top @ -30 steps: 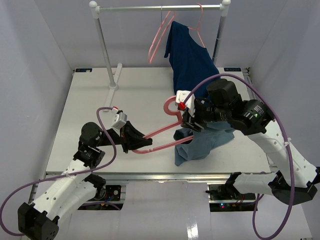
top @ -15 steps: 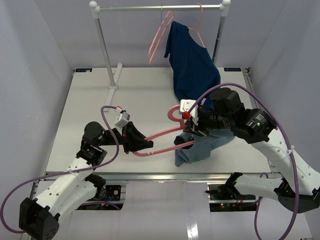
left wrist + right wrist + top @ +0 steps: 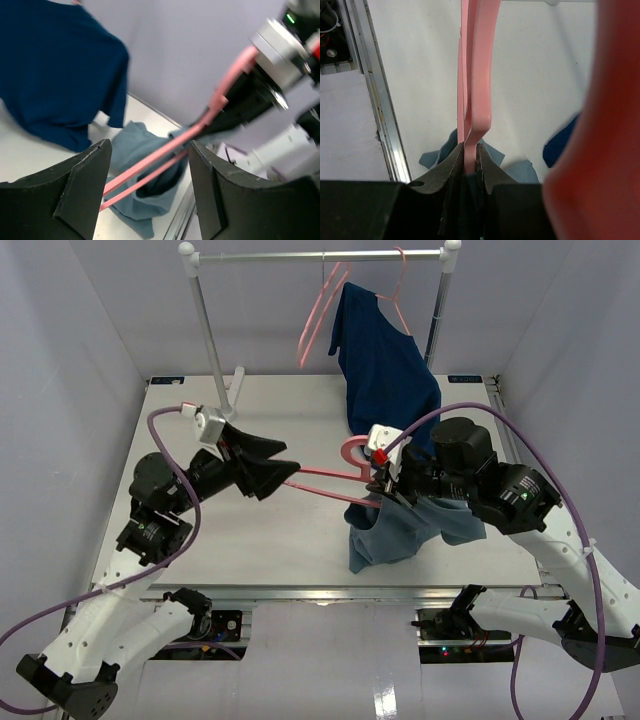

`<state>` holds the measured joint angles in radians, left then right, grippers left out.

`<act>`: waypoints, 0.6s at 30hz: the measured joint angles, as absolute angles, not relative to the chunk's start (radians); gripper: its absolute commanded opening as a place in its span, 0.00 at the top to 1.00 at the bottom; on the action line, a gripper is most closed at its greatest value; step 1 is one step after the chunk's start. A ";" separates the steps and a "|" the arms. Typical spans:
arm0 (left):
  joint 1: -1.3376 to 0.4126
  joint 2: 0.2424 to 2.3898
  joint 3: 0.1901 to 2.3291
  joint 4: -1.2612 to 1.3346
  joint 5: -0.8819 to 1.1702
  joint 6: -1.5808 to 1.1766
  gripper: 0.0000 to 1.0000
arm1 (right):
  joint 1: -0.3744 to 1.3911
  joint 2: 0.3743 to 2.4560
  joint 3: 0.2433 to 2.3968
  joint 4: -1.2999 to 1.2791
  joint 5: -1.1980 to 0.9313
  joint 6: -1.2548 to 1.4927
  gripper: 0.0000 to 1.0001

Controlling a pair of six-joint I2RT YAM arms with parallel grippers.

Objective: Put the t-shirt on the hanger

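The pink hanger is held level above the table, its hook next to my right gripper. That gripper is shut on the hanger near the hook. The slate-blue t-shirt lies crumpled under and in front of the right gripper and also shows in the left wrist view. My left gripper is raised at the hanger's far end and stands open. The hanger's two bars pass between its fingers without touching them.
A metal rack stands at the back with its rail overhead. A dark navy shirt hangs there on a pink hanger, with a bare pink hanger beside it. The table's front edge runs just below the t-shirt.
My left gripper has opened, let go of the hanger's end and risen up and back. My right gripper has shut on the hanger near the hook and holds it level.
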<state>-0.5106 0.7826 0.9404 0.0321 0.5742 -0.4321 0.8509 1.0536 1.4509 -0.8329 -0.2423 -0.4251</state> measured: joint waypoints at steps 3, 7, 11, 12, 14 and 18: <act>-0.510 0.798 1.030 -0.085 0.422 -0.461 0.30 | 0.851 1.043 1.451 -0.827 -0.211 -0.404 0.92; -0.510 0.768 0.989 -0.145 0.305 -0.549 0.31 | 0.851 1.045 1.457 -0.819 -0.167 -0.366 0.92; -0.510 0.703 0.822 -0.160 0.263 -0.676 0.31 | 0.851 1.060 1.472 -0.811 -0.131 -0.335 0.92; -0.510 0.693 0.786 -0.150 0.262 -0.708 0.31 | 0.851 1.062 1.474 -0.808 -0.126 -0.326 0.92; -0.510 0.678 0.716 -0.134 0.264 -0.780 0.31 | 0.851 1.066 1.475 -0.803 -0.116 -0.313 0.92; -0.510 0.669 0.604 -0.060 0.283 -0.889 0.30 | 0.851 1.067 1.475 -0.786 -0.108 -0.291 0.92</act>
